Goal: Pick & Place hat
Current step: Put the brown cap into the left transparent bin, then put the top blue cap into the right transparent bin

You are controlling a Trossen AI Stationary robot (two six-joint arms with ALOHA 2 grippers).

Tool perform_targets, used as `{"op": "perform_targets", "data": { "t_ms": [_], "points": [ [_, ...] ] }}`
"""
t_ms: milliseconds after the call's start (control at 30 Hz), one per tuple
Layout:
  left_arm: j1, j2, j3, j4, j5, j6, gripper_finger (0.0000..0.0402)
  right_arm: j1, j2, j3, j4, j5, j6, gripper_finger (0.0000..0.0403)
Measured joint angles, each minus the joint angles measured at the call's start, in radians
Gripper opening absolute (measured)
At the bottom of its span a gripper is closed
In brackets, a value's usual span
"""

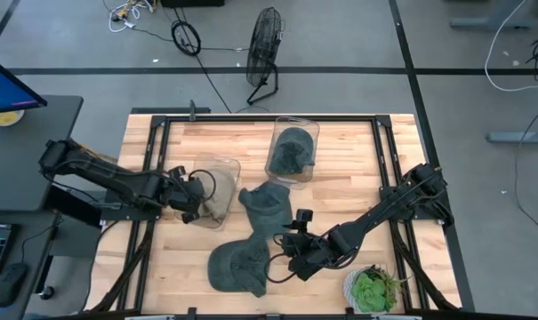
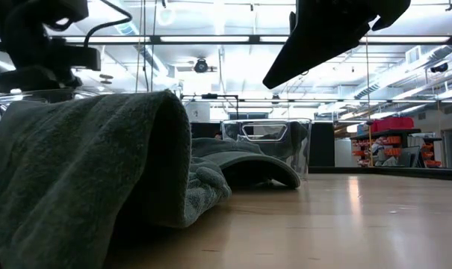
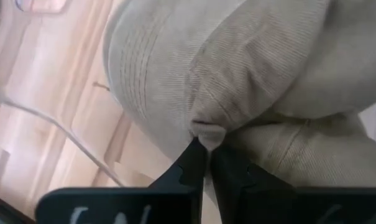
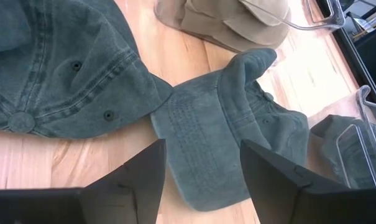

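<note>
A tan hat [image 1: 219, 203] sits at the left clear bin [image 1: 222, 169]; my left gripper [image 1: 194, 201] is shut on it. Two dark green hats lie on the wood: one near the front edge [image 1: 236, 268] and one in the middle [image 1: 267, 208]. A third green hat [image 1: 293, 149] rests inside the far clear bin [image 1: 309, 133]. My right gripper [image 4: 203, 168] is open and hovers above the middle hat's brim [image 4: 206, 140], beside the front hat's crown [image 4: 57, 62]. The front hat [image 2: 84, 187] fills the low view's near left. My left gripper pinches a small pucker of the tan hat's cloth [image 3: 204, 129] between its two fingertips [image 3: 191, 163]. The fingers come from the table's left side. The cloth bunches into a fold at the tips. I cannot tell whether the hat is lifted or lies on the table.
A potted plant [image 1: 373, 289] stands at the near right corner, close to my right arm. The two clear bins take up the far middle of the table. Bare wood [image 1: 349, 178] lies right of the far bin. A floor fan [image 1: 265, 44] stands beyond the table.
</note>
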Motion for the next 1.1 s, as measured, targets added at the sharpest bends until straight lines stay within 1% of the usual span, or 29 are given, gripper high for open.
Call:
{"op": "perform_targets", "data": {
  "t_ms": [200,300,367,567,700,767,867,1033,1100],
  "points": [
    [0.0,0.0,-0.01,-0.018,0.006,-0.05,0.0054,0.0,0.0,0.0,0.0,0.0,0.0,0.021],
    [0.0,0.0,-0.001,-0.03,0.009,-0.077,0.0079,0.0,0.0,0.0,0.0,0.0,0.0,0.021],
    [0.0,0.005,0.027,-0.059,0.013,-0.086,0.0099,0.0,0.0,0.0,0.0,0.0,0.0,0.021],
    [0.0,0.003,0.209,-0.219,0.018,-0.077,0.015,0.0,0.0,0.0,-0.001,0.0,0.001,0.021],
    [-0.005,0.003,0.344,-0.273,0.032,-0.114,0.0168,0.0,0.0,0.0,-0.001,-0.001,0.002,0.021],
    [-0.012,0.003,0.402,-0.251,0.04,-0.121,0.0171,-0.005,0.0,0.0,0.003,0.0,-0.001,0.021],
    [-0.032,0.002,0.454,-0.154,0.038,-0.111,0.0171,-0.029,0.0,0.0,0.026,0.0,-0.036,0.021],
    [-0.049,0.003,0.46,0.082,0.032,-0.017,0.0163,-0.118,0.0,0.0,0.135,-0.004,-0.145,0.021],
    [-0.049,0.013,0.46,0.149,0.03,-0.016,0.016,-0.167,0.0,0.001,0.178,-0.056,-0.164,0.021]
  ]
}}
